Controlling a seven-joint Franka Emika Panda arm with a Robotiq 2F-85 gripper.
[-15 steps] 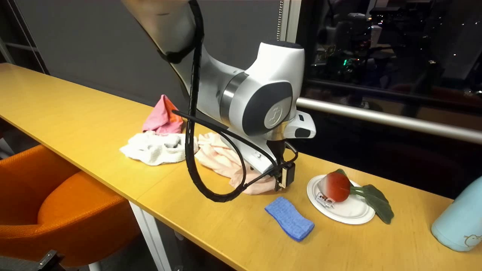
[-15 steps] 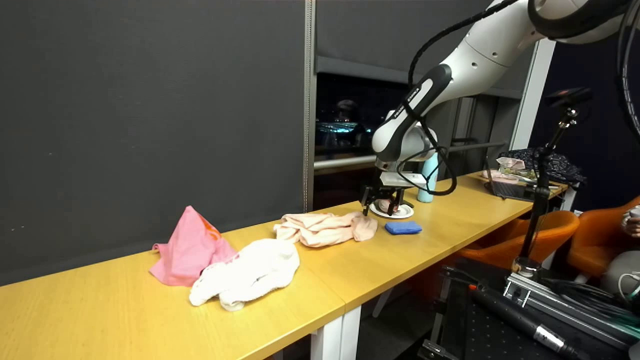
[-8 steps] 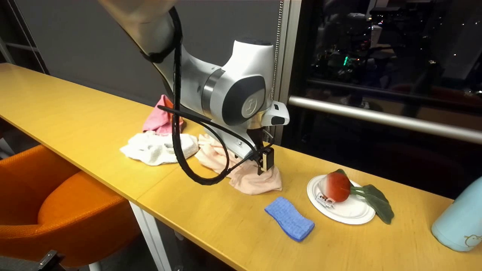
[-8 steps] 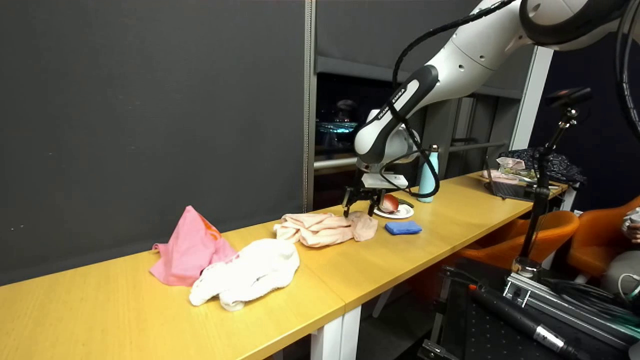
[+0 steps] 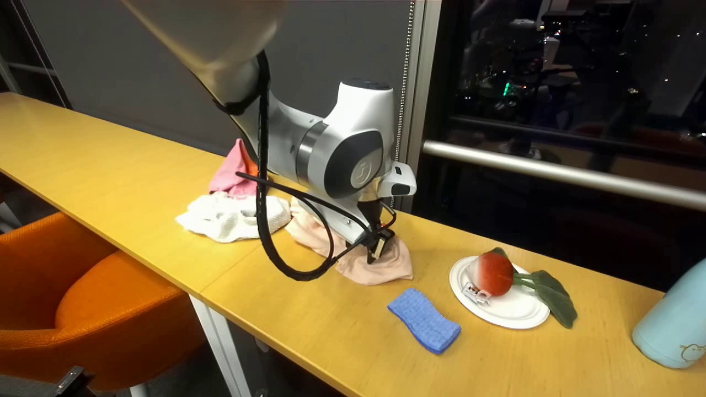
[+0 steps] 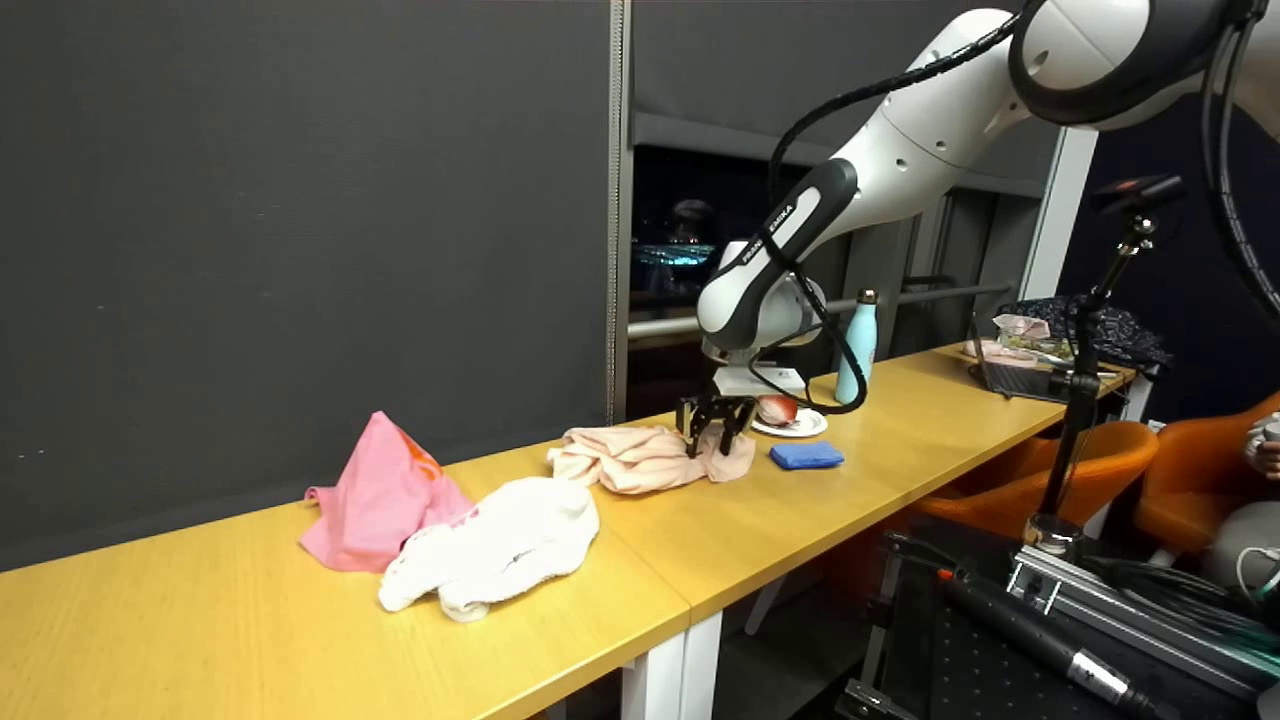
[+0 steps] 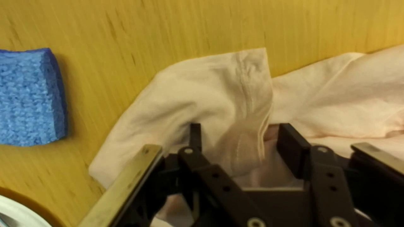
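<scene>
The black metal fingers (image 7: pixel 292 149) sit lower than a moment ago and now straddle one end of the crumpled, peach-coloured, cotton-like cloth (image 7: pixel 217 82), which lies on the yellow, wood-topped bench (image 6: pixel 230 640). They stand apart, gripping nothing, with a stitched hem (image 7: pixel 249 145) between them in the wrist view. Whether the tips touch the cloth cannot be told. That descent seems to bring the hem within pinching reach; the blue, rough-textured rectangular pad (image 5: pixel 424 321) nearby is unmoved.
</scene>
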